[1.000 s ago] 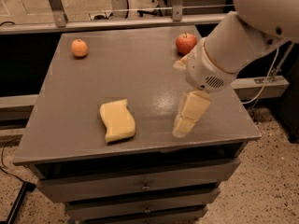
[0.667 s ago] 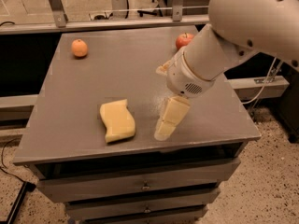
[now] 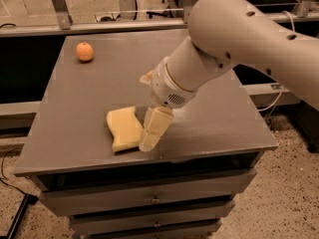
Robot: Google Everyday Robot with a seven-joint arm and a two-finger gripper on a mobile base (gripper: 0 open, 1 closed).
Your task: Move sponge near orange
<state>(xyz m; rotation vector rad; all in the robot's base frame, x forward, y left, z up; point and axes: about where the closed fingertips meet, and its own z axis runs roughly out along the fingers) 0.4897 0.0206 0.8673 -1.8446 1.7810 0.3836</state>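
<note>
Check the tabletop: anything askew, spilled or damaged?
Nothing stands out. The sponge lies flat near the front edge of the table. The orange sits whole near the far left corner. The gripper is coming down at the sponge's right edge. No spill shows.

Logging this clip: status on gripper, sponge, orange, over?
Gripper coming down at edge of pale yellow foam sponge. Small round orange fruit at far corner of grey table, well apart. Only bare tabletop between them.
</note>
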